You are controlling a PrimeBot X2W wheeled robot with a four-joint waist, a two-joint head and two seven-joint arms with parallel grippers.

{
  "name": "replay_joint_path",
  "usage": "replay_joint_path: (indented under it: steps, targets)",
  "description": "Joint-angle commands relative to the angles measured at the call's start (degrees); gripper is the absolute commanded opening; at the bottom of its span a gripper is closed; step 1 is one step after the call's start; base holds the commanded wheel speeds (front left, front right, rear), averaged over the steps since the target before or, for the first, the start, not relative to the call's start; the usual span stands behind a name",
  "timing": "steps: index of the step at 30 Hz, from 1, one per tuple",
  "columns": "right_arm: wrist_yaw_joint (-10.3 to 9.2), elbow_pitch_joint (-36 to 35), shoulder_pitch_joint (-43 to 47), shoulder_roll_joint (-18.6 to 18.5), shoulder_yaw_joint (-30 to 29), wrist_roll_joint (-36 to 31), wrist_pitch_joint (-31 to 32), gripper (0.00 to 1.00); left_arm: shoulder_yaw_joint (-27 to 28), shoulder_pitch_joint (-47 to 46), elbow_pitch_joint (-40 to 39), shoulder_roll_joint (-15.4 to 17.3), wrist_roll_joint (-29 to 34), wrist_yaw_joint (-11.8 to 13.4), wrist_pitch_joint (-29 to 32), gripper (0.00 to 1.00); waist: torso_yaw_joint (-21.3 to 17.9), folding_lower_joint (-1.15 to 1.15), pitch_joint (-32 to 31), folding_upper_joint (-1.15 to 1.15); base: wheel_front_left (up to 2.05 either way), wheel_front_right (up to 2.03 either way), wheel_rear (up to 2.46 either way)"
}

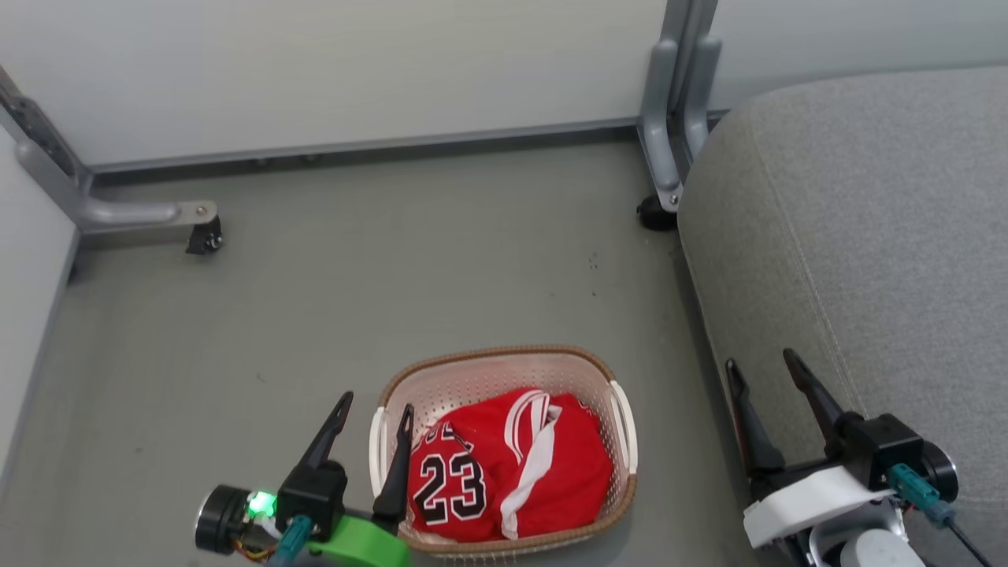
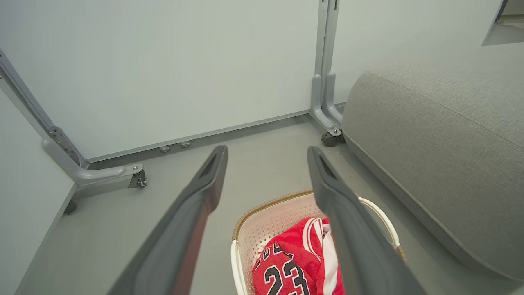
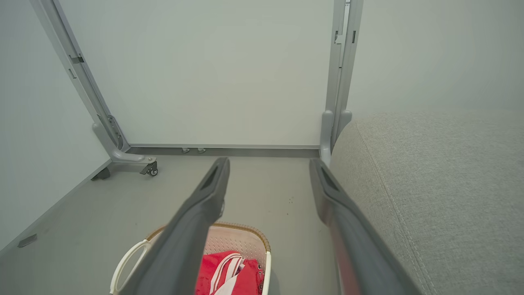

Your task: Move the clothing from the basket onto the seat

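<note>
Opening step, by my read: the basket (image 1: pixel 504 352) sits on the floor (image 1: pixel 394 276) at 6 o'clock in the head view, and all the clothing (image 1: pixel 543 465) is heaped inside it. The 23 jersey (image 1: pixel 449 484) lies toward 7 o'clock, with a white-striped red piece beside it. The seat (image 1: pixel 866 236) takes up the 3 o'clock side, near the basket with a strip of floor between.

Left gripper (image 1: pixel 376 402) hangs at 7 o'clock with its fingers spread wide, nothing between them. Its inner finger crosses the basket's left edge; touching or just above, I cannot tell. Right gripper (image 1: pixel 761 359) is at 4 o'clock over the seat's edge, fingers apart too and empty.

So this looks like the reach for pick 1, with nothing moved yet. The left gripper is nearest. It needs to shift toward 3 o'clock until both fingers are over the heap, tip down, sink into the cloth and pinch a good fold. Then a lift clear of the rim and a carry toward 3 o'clock. The 2 pieces lie tangled, so they may come up together, and the light basket could drag.
</note>
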Motion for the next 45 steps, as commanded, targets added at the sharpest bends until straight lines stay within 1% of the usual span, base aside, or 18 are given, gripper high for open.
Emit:
replay_joint_path:
  steps: [1,6,13,18,21,22,26,30,31,35,37,38,41,45]
  targets:
    - [0.00,-0.3,-1.6,-0.1,-0.3,-0.4,-0.2,1.00,-0.5,-2.6,1.0,0.6,0.8,-0.8,0.0,1.00,-1.8,0.00,7.5,0.00,0.00,0.00,0.00]
    - [0.00,-1.2,-5.6,-0.5,-0.9,-0.5,-0.2,1.00,-4.2,-10.4,7.2,2.3,2.4,-2.4,0.0,1.00,-3.2,0.00,14.2,0.00,0.00,0.00,0.00]
    - [0.00,-2.2,-10.0,-0.6,-1.2,-1.0,-0.2,1.00,-13.1,-23.1,17.3,5.6,4.9,-3.3,0.0,1.00,-5.2,0.00,22.1,0.00,0.00,0.00,0.00]
    - [0.00,-3.0,-12.5,-0.4,-1.2,-1.0,-0.2,1.00,-25.4,-33.9,26.3,8.6,4.5,-3.4,0.0,1.00,-6.4,0.00,27.3,0.00,0.00,0.00,0.00]
    - [0.00,-3.3,-13.9,0.0,-0.9,-0.9,-0.2,1.00,-33.6,-40.8,33.3,9.5,3.8,-3.3,0.0,1.00,-7.4,0.00,30.2,0.00,0.00,0.00,0.00]
    - [0.00,-3.4,-14.3,0.1,-0.9,-0.8,-0.2,1.00,-35.4,-42.8,35.1,9.5,3.3,-3.3,0.0,1.00,-7.7,0.00,30.9,0.00,0.00,0.00,0.00]
    - [0.00,-3.9,-16.2,0.9,-0.7,-0.3,-0.2,1.00,-45.8,-50.4,42.9,9.2,1.8,-3.3,1.7,1.00,-9.4,0.00,34.7,0.00,0.00,0.00,0.00]
    - [0.00,-4.4,-17.6,1.6,-0.3,0.1,-0.2,1.00,-55.4,-55.8,48.1,9.2,-0.3,-3.3,3.9,1.00,-11.1,0.00,37.7,0.00,0.00,0.00,0.00]
    - [0.00,-4.4,-17.9,1.8,-0.1,0.3,-0.2,1.00,-56.9,-56.9,48.7,9.3,-0.7,-3.3,4.1,1.00,-11.5,0.00,38.3,0.00,0.00,0.00,0.00]
    - [0.00,-4.1,-19.0,2.6,0.3,1.3,-0.2,1.00,-59.8,-59.0,51.5,10.1,-2.7,-3.3,5.9,1.00,-13.3,0.00,40.8,0.00,0.00,0.00,0.00]
    - [0.00,-3.8,-19.6,2.8,0.6,1.8,-0.2,1.00,-60.1,-59.6,52.3,10.7,-1.6,-3.3,7.2,1.00,-14.3,0.00,42.0,0.00,0.00,0.00,0.00]
    - [0.00,-3.8,-19.9,2.8,0.8,2.0,-0.2,1.00,-60.1,-59.1,52.8,10.8,0.2,-3.3,7.8,1.00,-14.8,0.00,42.5,0.00,0.00,0.00,0.00]
    - [0.00,-3.5,-20.5,3.0,1.3,2.6,-0.2,1.00,-60.1,-59.0,54.6,11.6,2.7,-3.2,9.2,1.00,-16.0,0.00,43.8,0.00,0.00,0.00,0.00]
    - [0.00,-3.5,-20.9,3.0,2.1,4.4,-0.2,1.00,-60.1,-60.1,56.2,12.3,2.9,-3.2,10.2,1.00,-16.9,0.00,45.2,0.00,0.00,0.00,0.00]
